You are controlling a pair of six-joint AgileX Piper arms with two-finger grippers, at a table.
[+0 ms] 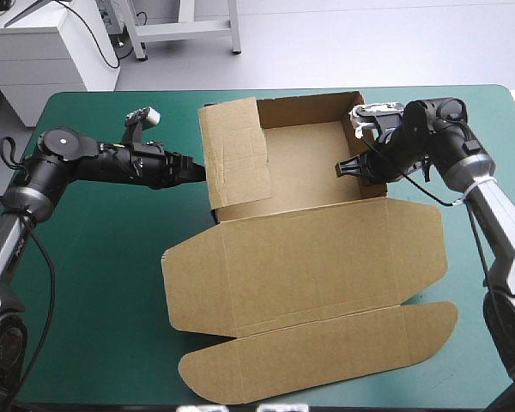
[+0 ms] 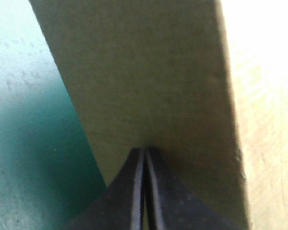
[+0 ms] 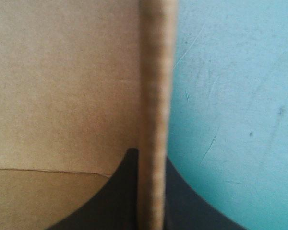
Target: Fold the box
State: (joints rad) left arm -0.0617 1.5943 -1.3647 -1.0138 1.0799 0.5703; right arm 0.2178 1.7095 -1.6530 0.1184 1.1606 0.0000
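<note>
High view: brown box [image 1: 326,146] sits on the teal-green surface [image 1: 94,257], with the tray part at the far middle, walls raised, top open. Lid [image 1: 309,257] lies flat on the surface toward the near edge, and its rounded tuck strip [image 1: 326,352] is the part nearest the robot. Left wall panel [image 1: 236,150] is raised and taller than the other walls.

Left gripper [image 1: 199,172] comes in high from the left, tips right at that panel. Left wrist view: black fingers [image 2: 129,191] are closed together in one point with nothing between them. Their tips touch the panel's outer face, with teal-green cover beside it.

Right gripper [image 1: 343,169] is at the tray's right wall. Right wrist view: the wall's cut edge runs straight between the black fingers [image 3: 120,191]. One finger is on the tray's inner side, the other outside over the cover, so they are clamped on the box wall.

Arms are well apart, one at each side of the tray.
</note>
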